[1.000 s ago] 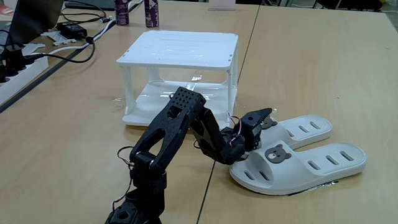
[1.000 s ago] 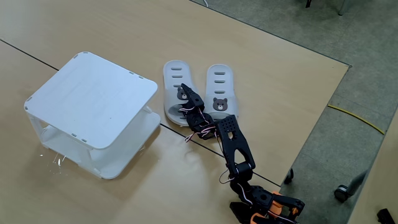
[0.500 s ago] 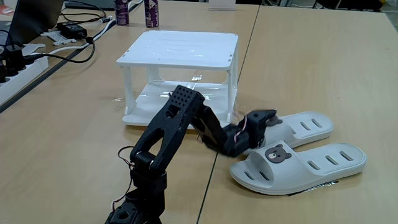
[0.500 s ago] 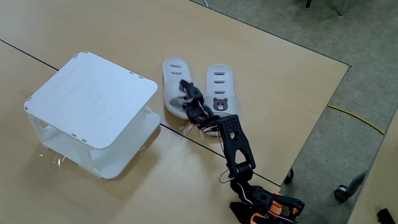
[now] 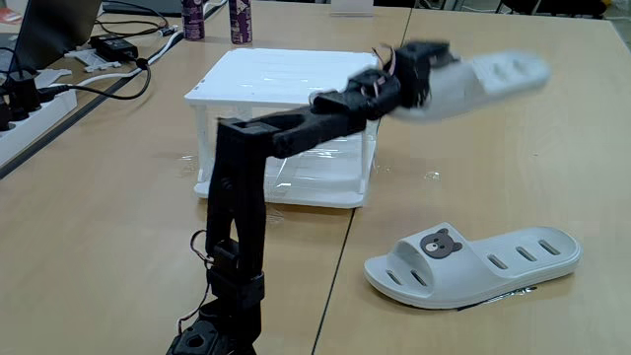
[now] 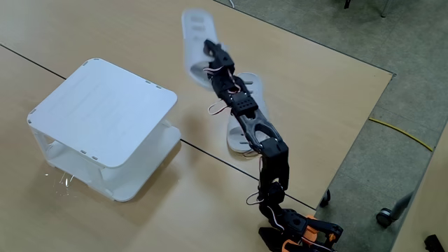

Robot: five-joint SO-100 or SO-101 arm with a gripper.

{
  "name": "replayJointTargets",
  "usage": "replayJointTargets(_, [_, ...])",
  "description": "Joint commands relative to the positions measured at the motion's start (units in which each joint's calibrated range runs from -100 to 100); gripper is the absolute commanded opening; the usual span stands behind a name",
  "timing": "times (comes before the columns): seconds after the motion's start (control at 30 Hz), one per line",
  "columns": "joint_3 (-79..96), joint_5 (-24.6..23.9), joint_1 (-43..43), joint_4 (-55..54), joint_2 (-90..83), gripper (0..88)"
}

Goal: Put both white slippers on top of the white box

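My gripper [image 5: 426, 77] [image 6: 207, 56] is shut on one white slipper [image 5: 485, 81] [image 6: 195, 42] and holds it in the air, blurred by motion, to the right of the white box in the low fixed view. The white box [image 5: 286, 77] [image 6: 105, 110] stands on the table with nothing on its slatted top. The other white slipper [image 5: 478, 264] [image 6: 238, 133] lies flat on the table with its bear badge up; in the high fixed view my arm covers most of it.
Cables, a power strip [image 5: 30, 113] and a black adapter [image 5: 113, 46] lie at the far left of the low fixed view. Two dark bottles [image 5: 240, 20] stand behind the box. The table edge [image 6: 350, 150] runs close to my arm's base [image 6: 297, 234].
My gripper closed on the farther slipper and lifted it off the table, swinging up and away from the base as the arm stretched out. The nearer slipper stayed where it was.
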Motion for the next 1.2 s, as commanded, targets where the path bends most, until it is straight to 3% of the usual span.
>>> replayJointTargets(0.0, [-7.7, 0.4, -0.9, 0.0, -17.9, 0.8])
replayJointTargets(0.17, [-7.2, 0.4, -7.6, 0.0, -25.7, 0.8])
replayJointTargets(0.47, [-6.1, 0.4, -33.2, 0.1, -26.2, 0.8])
replayJointTargets(0.63, [-2.5, 0.4, -42.3, 0.1, -25.8, 0.8])
replayJointTargets(0.87, [-5.3, 0.4, -43.2, 0.0, -19.4, 0.8])
replayJointTargets(1.17, [-27.0, 0.4, -41.2, -0.1, 4.2, 0.8])
